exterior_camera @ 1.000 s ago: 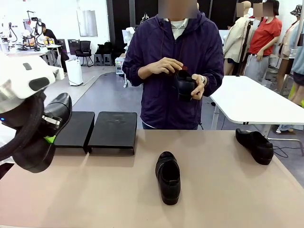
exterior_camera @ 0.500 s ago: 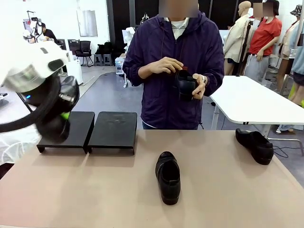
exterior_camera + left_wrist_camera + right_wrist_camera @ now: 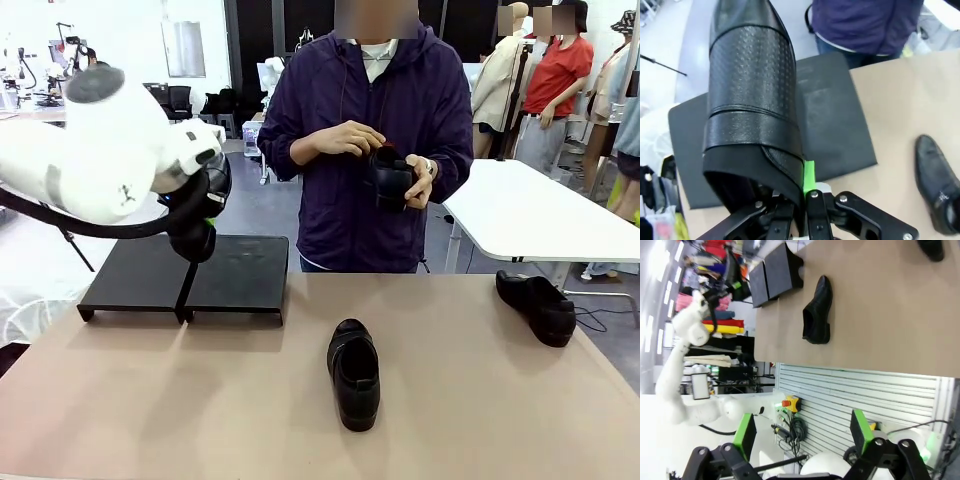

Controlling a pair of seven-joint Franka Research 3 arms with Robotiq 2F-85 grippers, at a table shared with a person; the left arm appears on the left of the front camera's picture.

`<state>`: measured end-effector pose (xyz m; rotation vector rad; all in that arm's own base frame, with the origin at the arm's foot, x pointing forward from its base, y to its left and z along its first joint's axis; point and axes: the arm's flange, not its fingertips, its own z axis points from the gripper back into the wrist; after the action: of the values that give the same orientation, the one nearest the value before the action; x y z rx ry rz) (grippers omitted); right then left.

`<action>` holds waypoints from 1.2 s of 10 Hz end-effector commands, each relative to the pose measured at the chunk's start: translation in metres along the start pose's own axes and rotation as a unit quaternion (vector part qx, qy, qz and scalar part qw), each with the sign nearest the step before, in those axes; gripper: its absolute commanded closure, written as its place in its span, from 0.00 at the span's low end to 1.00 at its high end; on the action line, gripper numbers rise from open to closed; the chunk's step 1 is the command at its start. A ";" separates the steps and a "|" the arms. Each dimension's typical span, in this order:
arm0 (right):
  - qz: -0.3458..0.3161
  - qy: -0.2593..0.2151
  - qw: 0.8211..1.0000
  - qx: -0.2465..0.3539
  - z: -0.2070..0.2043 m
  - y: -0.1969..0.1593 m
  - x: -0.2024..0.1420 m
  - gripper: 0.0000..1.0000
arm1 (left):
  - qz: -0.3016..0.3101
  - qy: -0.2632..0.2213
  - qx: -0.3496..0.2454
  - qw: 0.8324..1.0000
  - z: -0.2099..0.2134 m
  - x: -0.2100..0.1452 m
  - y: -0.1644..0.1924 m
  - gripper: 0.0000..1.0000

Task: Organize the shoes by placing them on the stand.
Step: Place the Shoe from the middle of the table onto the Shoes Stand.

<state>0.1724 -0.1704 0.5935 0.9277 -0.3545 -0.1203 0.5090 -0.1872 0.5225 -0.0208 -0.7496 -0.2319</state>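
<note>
Movement first: a second ago the left claw [image 3: 802,187] hung outside the outer end of the stand [image 3: 235,272]. It has since swung slightly down and inward and now hangs above the stand's two panels, near the seam between them. Its fingers are pinched tight on the heel rim of the held shoe [image 3: 752,90], which juts out ahead of the claw over the stand without touching it.

The other shoes lie where they did. The middle shoe [image 3: 354,372] rests on the table [image 3: 480,420], right of the claw and nearer the robot. The far-right shoe [image 3: 537,305] sits well off to the claw's right, at the table's edge. Beyond the claw and to its right, the person's hands [image 3: 345,138] hold the fourth shoe [image 3: 388,178] at chest height.

The right claw [image 3: 802,432] gapes wide with nothing in it, well apart from the shoes.
</note>
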 end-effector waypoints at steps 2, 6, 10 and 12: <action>0.013 -0.005 1.000 0.013 0.003 0.003 0.002 0.00 | -0.006 0.024 0.049 0.998 -0.044 0.015 -0.026 1.00; 0.013 -0.005 1.000 0.013 0.003 0.003 0.002 0.00 | -0.024 0.046 0.057 0.997 -0.090 0.013 -0.040 1.00; 0.013 -0.005 1.000 0.013 0.003 0.003 0.002 0.00 | -0.016 0.096 0.067 0.993 -0.126 0.006 -0.037 1.00; 0.013 -0.005 1.000 0.013 0.003 0.003 0.002 0.00 | -0.014 0.102 0.071 0.992 -0.131 0.004 -0.036 1.00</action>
<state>0.1724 -0.1705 0.5935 0.9272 -0.3548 -0.1204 0.5875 -0.2312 0.4167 0.1372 -0.5537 -0.2161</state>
